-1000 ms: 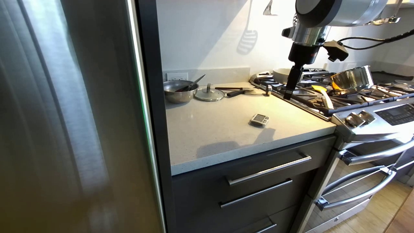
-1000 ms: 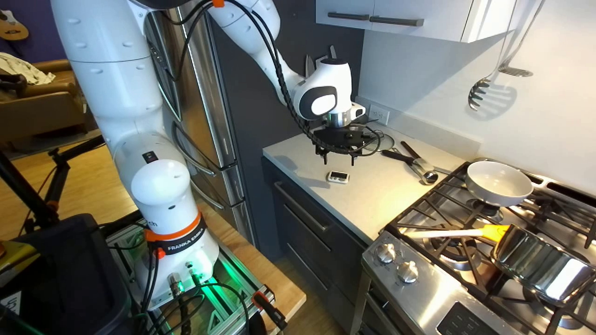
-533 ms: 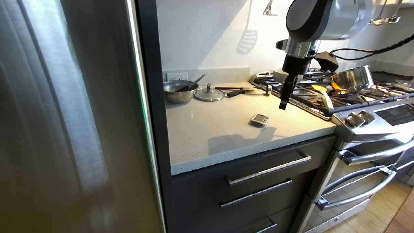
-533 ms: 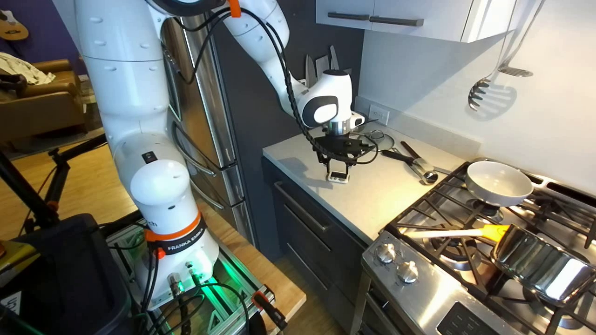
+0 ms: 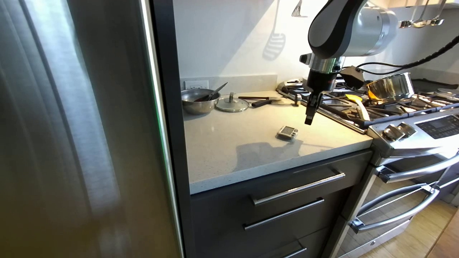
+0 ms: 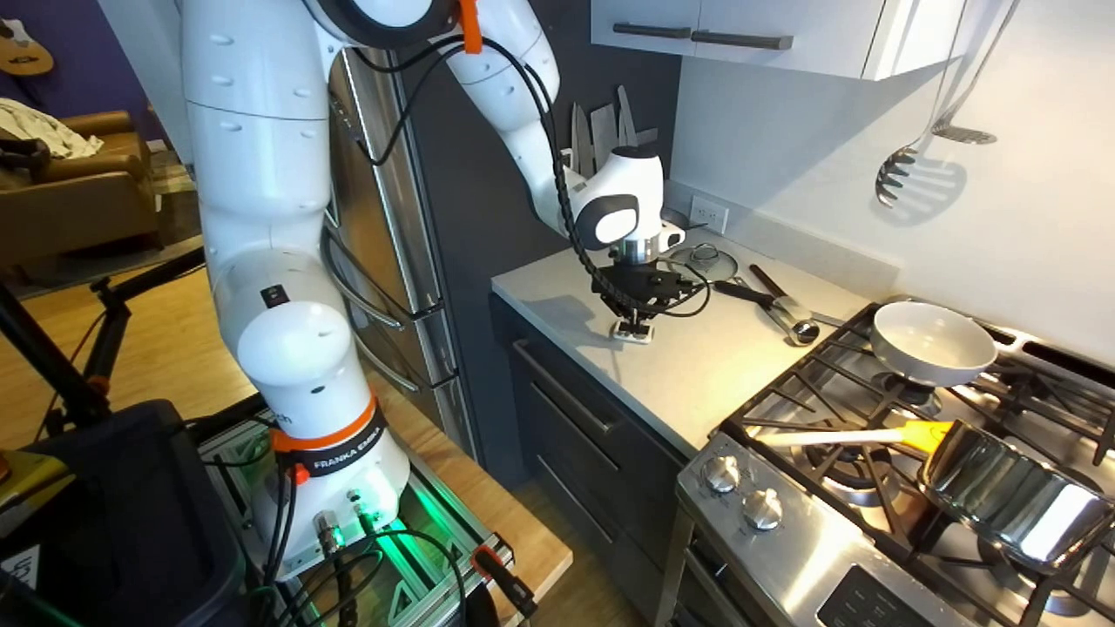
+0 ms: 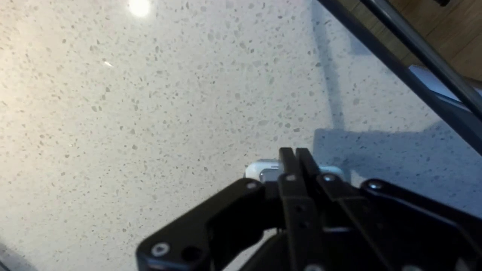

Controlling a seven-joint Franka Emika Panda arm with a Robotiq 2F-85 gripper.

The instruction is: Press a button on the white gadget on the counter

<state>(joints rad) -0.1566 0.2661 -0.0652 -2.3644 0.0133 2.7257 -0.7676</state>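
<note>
In an exterior view, the black band [image 6: 353,451] round the foot of the robot arm [image 6: 263,235] reads "FRANKA EMI", the last letters lost round the curve. On the black bin [image 6: 131,505], the white label [image 6: 23,566] carries characters too unclear to read. In the wrist view, a tiny mark on the white gadget [image 7: 268,173] is too blurred to make out; signs on the control panel [image 6: 880,601] are too small.

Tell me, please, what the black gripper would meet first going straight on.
Likely the pale grey speckled countertop, beside the small whitish rectangular gadget; depth is unclear, so perhaps the gadget.
</note>
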